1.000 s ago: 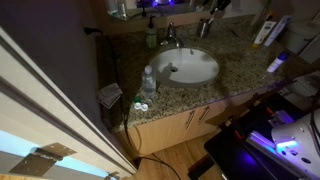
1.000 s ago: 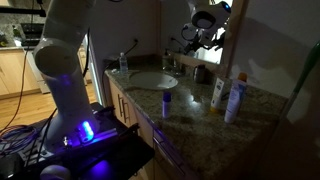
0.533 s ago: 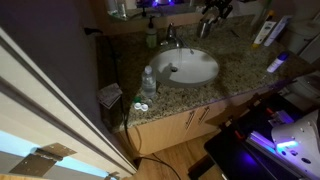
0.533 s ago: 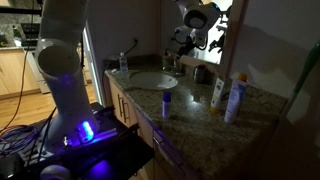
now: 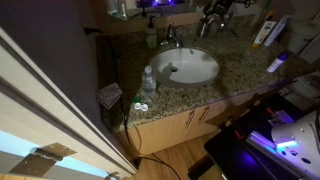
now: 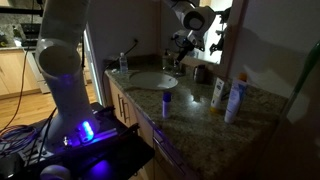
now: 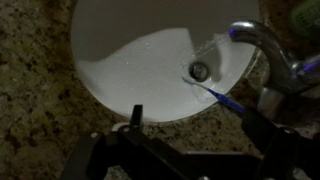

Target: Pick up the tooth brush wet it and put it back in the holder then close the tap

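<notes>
We find the jaws released and empty, poised at the upper right in an exterior view, above the holder (image 5: 205, 28). The blue toothbrush (image 7: 215, 92) leans over the basin (image 7: 130, 60), probably so its handle can be gripped.

The counter (image 5: 240, 68) carries one white oval basin (image 5: 195, 70) and one silver tap (image 5: 170, 40). Beside the basin stand two bottles — one green-tinted soap bottle (image 5: 152, 38) and one clear water bottle (image 5: 148, 82). There is one pale holder (image 5: 205, 28) and, in the wrist view, one blue toothbrush (image 7: 222, 97). In an exterior view, two more upright items show — one yellowish tube (image 6: 217, 93) and one tall white container (image 6: 237, 98).
</notes>
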